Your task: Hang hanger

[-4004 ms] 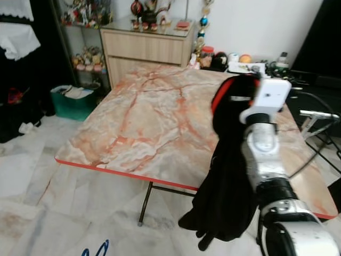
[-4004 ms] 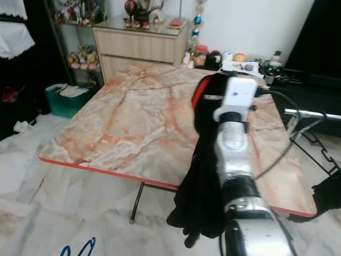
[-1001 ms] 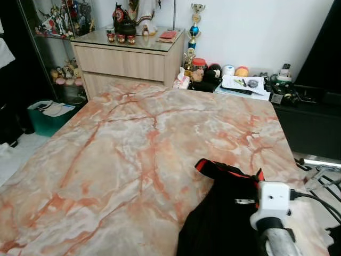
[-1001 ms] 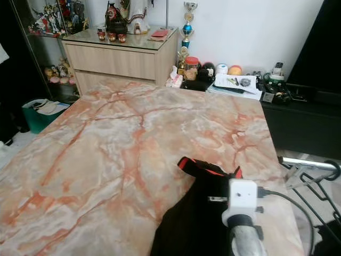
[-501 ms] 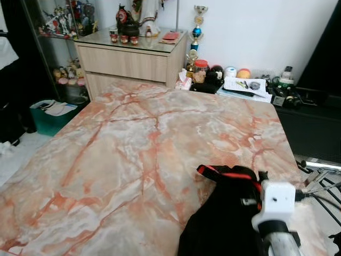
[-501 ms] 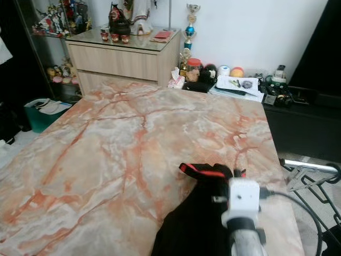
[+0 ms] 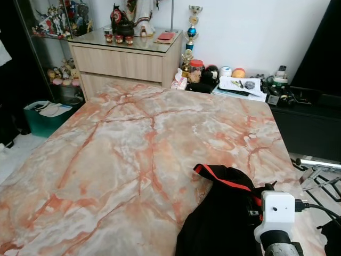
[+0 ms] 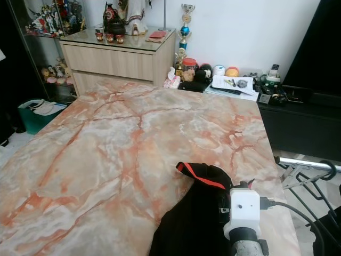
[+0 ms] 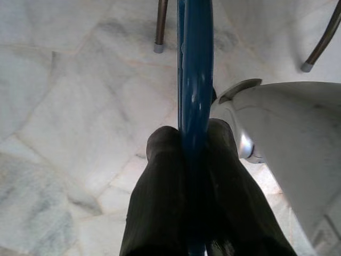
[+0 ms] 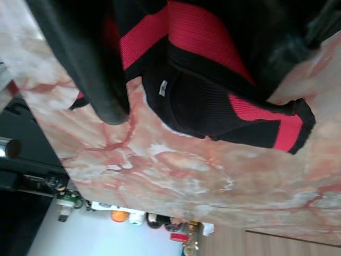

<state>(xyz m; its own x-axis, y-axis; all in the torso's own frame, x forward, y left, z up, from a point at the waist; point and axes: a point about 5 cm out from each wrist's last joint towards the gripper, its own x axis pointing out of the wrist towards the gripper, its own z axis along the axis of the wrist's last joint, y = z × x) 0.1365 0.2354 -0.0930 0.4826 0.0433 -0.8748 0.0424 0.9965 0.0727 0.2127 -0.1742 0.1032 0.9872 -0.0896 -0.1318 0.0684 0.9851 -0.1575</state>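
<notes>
My left hand [image 9: 194, 154] is clenched on the blue hanger [image 9: 195, 80] — stiff, slick plastic I reckon — right hand's [image 10: 101, 101] state, can't tell.

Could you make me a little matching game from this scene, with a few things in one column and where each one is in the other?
Things:
1. black and red garment
2. blue hanger
3. trophy
4. green bin

Places:
A. on the floor beside the marble table
B. clamped between the left gripper's fingers
C. past the table's far edge, next to the wooden cabinet
D. lying on the table by the right gripper

Pairs: 1-D, 2-B, 3-C, 4-A
</notes>
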